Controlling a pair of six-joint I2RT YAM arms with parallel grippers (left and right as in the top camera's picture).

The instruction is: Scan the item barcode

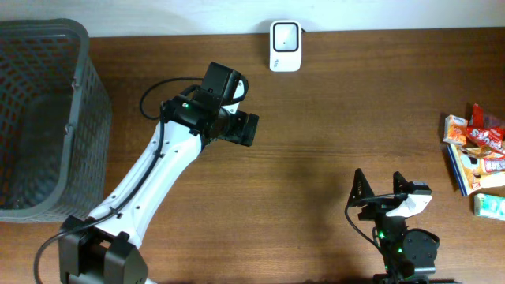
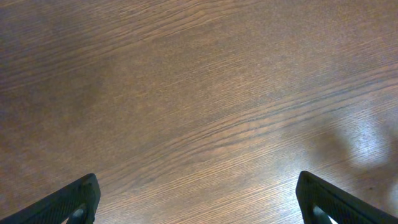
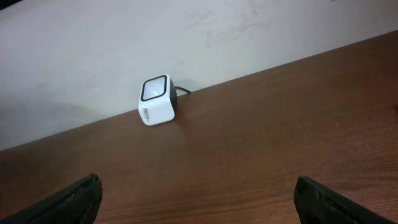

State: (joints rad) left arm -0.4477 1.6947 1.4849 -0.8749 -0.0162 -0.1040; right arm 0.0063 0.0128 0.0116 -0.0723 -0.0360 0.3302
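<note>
1. The table [image 1: 316, 158] is dark brown wood with a clear grain. It looks smooth and carries a soft sheen under the light.
2. The scanner [image 1: 285, 35] is smooth white plastic, slightly glossy, with a dark shiny window.
3. The basket [image 1: 95, 87] is grey matt plastic with an open mesh.
4. The snack packets [image 1: 477, 146] are glossy printed wrappers, some of them crinkled.
5. The left arm [image 1: 158, 170] has smooth white plastic shells and black matt joints.
6. The jaws of the left gripper [image 2: 196, 190] are matt black plastic.
7. The wall [image 3: 93, 50] is matt off-white and scuffed.
</note>
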